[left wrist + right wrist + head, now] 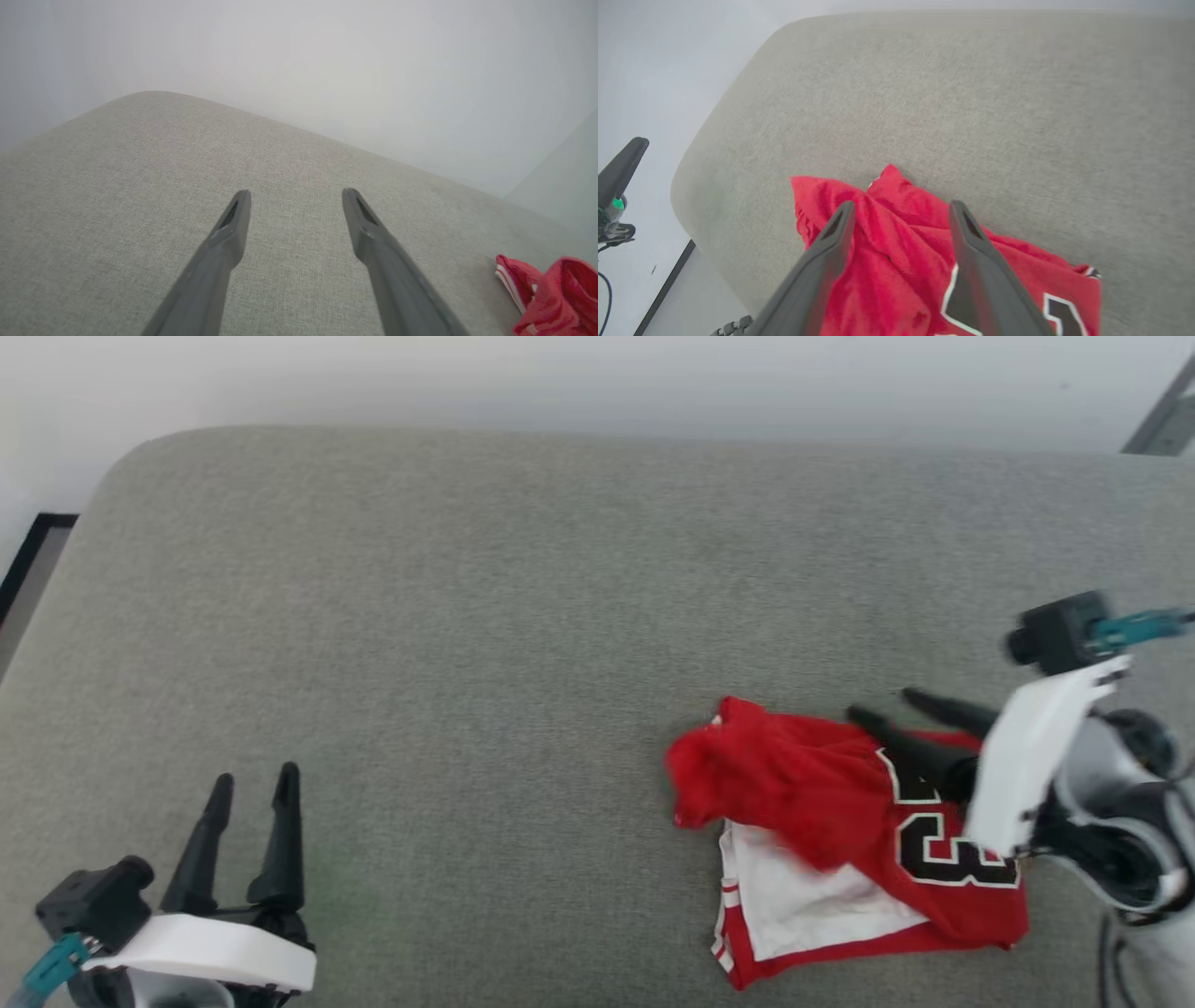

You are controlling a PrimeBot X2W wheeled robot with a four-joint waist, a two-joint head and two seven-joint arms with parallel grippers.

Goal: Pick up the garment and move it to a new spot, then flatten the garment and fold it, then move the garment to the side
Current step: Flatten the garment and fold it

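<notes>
The garment [840, 831] is a red jersey with a white panel and black-and-white numbers, lying crumpled on the grey cushion [523, 616] at the lower right. My right gripper [882, 707] hovers over its right part, fingers spread and pointing left, with nothing between them. In the right wrist view the open right gripper [899, 209] stands above the bunched red garment [901, 242]. At the lower left my left gripper [254, 784] is open over bare cushion, far from the garment. The left wrist view shows the left gripper [294, 196] open, with a bit of the garment [551, 294] at the right edge.
The cushion's rounded far-left corner [140, 457] and left edge drop toward a pale floor with a dark strip [28, 560]. A pale wall [597, 383] runs behind the cushion. Wide bare fabric lies between my two arms.
</notes>
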